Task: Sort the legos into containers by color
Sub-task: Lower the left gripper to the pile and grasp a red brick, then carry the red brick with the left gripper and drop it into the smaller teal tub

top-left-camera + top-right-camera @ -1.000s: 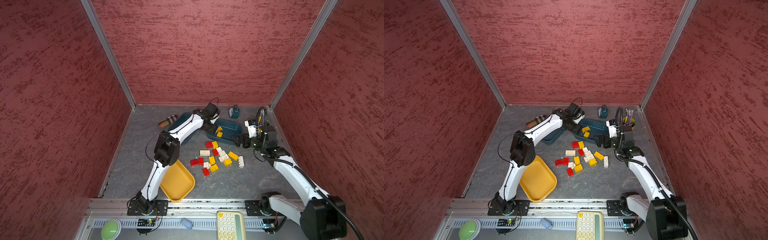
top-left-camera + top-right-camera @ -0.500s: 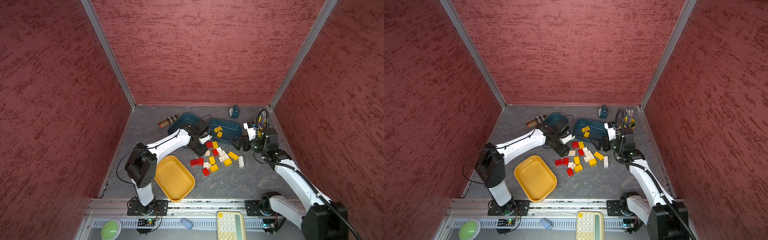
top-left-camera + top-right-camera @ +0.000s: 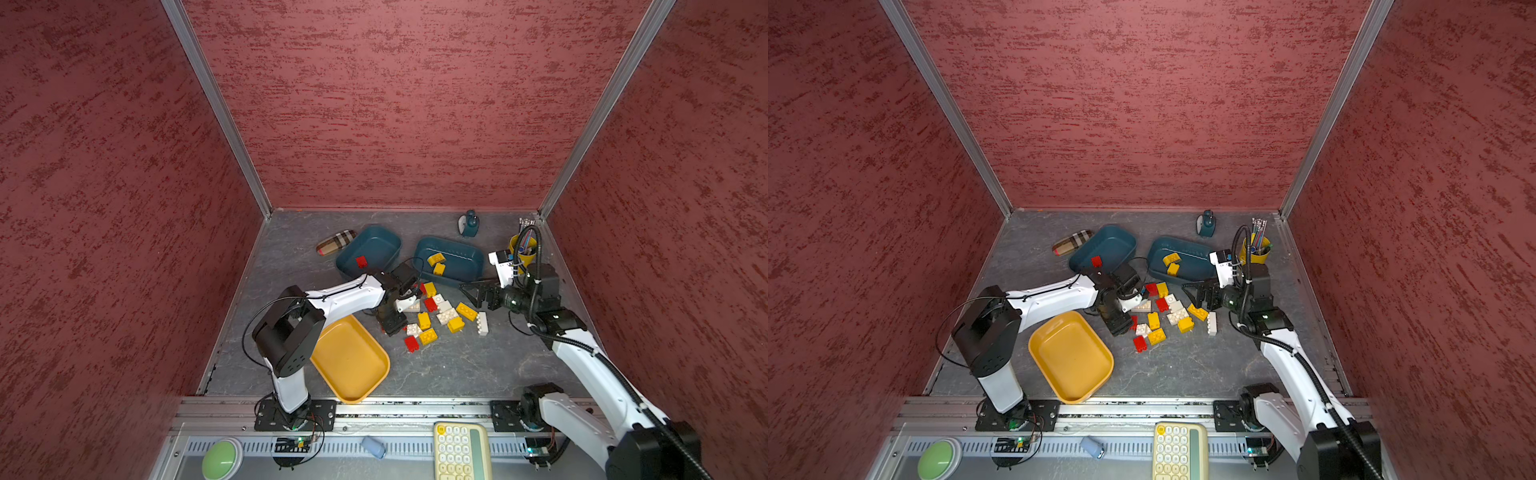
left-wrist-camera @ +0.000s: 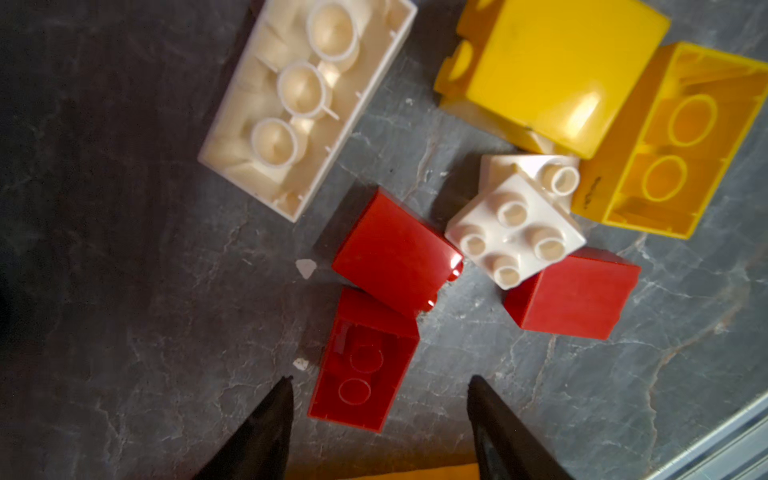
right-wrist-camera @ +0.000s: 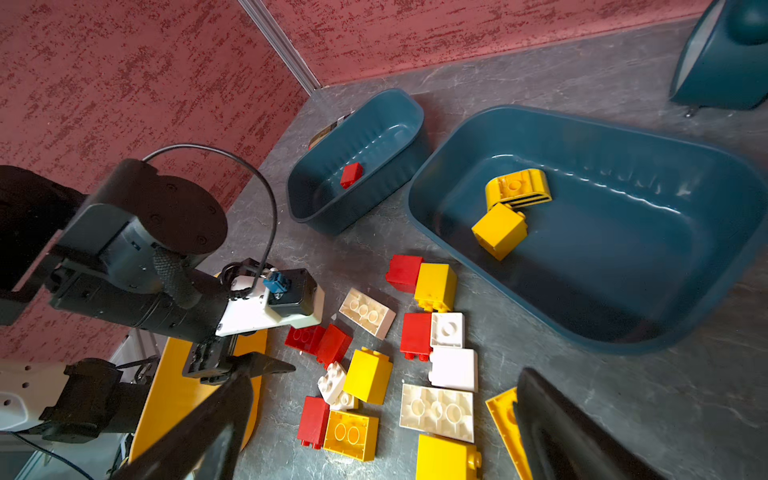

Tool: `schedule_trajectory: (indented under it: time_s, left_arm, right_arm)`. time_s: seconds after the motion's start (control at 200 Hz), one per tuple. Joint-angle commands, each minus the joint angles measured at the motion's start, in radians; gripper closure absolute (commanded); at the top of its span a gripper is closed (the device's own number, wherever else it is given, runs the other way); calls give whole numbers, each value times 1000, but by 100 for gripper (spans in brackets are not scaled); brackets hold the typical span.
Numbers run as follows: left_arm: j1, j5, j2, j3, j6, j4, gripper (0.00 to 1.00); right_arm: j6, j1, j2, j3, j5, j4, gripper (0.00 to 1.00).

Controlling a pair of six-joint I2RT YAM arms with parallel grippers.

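Red, yellow and white legos lie in a loose pile mid-table. My left gripper hangs at the pile's front left edge, near the mustard-yellow tray. In the left wrist view it is open, and the end of an upturned red brick lies between its tips without touching them. My right gripper is open and empty above the pile's right side; in the right wrist view it is spread wide. One teal tray holds a red brick. The other teal tray holds two yellow bricks.
A plaid case lies to the left of the left teal tray. A teal clock and a yellow cup with pens stand at the back right. Red walls close in three sides. A keypad and a green button sit beyond the front rail.
My left arm has swung back from over the teal trays and come down at the pile's front left edge. A red brick now shows in the left teal tray. The right gripper barely moved.
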Motion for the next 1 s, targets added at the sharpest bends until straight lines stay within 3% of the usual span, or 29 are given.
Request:
schedule_trajectory:
  time_s: [0.0,0.316,0.471,0.706,0.992]
  left_arm:
    - [-1,-48,38,-7,18,46,37]
    - [4,-45,72,-26,25,66,55]
    - [8,-60,71,-8,14,42,71]
    - [39,-60,22,97,-10,-38,71]
    - [179,-64,48,348,-57,-56,71]
  right_arm:
    - [-10,5,-18,-11,-3,-16,1]
    - [-17,6,-19,-12,1,-24,1]
    - [-25,5,-26,-2,23,-41,1]
    - [-5,5,-12,7,-3,-2,1]
    - [103,10,13,9,-84,149,1]
